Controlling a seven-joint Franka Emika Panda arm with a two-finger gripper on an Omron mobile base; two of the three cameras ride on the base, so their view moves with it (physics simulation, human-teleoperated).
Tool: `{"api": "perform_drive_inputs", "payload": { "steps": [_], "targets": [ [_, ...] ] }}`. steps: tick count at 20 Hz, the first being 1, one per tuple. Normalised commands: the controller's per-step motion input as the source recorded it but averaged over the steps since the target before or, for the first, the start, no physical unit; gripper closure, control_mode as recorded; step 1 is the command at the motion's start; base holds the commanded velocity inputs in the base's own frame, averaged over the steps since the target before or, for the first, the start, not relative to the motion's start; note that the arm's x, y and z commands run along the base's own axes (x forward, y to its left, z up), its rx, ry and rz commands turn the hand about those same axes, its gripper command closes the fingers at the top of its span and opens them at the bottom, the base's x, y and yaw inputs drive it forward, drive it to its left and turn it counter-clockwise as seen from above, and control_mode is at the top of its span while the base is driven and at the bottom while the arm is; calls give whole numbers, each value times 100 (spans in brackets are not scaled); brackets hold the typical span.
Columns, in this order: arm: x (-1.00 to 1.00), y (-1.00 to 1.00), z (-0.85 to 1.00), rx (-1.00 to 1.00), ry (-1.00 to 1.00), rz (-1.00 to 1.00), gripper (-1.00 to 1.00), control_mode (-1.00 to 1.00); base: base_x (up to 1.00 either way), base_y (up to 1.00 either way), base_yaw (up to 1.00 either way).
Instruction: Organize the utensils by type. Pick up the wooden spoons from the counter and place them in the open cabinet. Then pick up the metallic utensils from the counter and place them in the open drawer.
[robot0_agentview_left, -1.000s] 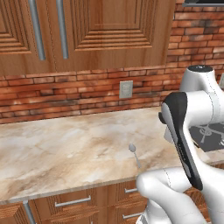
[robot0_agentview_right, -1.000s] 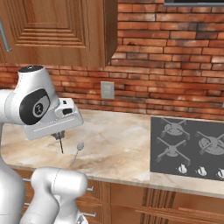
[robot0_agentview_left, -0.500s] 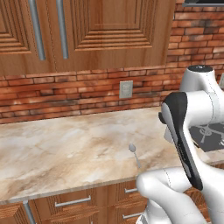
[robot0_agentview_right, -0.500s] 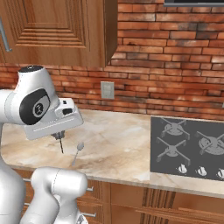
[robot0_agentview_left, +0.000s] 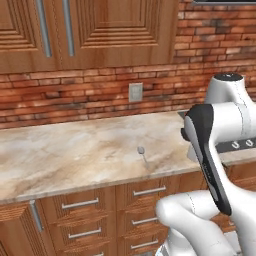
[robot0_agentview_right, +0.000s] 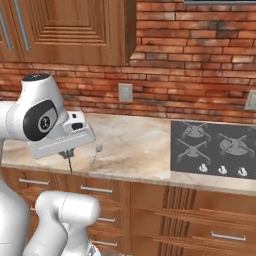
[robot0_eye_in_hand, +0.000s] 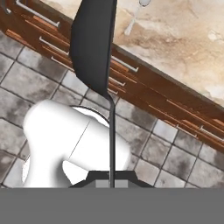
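Beyond the counter edge, gripper clamped on dark-handled metal spoon, second spoon lying on marble.

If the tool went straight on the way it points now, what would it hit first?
Probably the grey tiled floor in front of the drawer fronts, not the counter. The tool, shut on the dark metal spoon, points down past the counter's edge; depth is unclear.

White glossy arm, rounded bulky links, dark grey joint bands and a round dark cap with small mark. Boxy white end effector housing, small dark slot on top.
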Motion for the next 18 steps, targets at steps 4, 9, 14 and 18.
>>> {"api": "perform_drive_inputs", "payload": {
  "steps": [4,9,14,18],
  "targets": [
    [0,0,0,0,0,0,100,100,-40,-17,-14],
    [0,0,0,0,0,0,100,100,-2,-4,-4],
    [0,0,0,0,0,0,100,100,-14,-27,-6],
    [0,0,0,0,0,0,100,100,-33,-81,-43]
  ]
}}
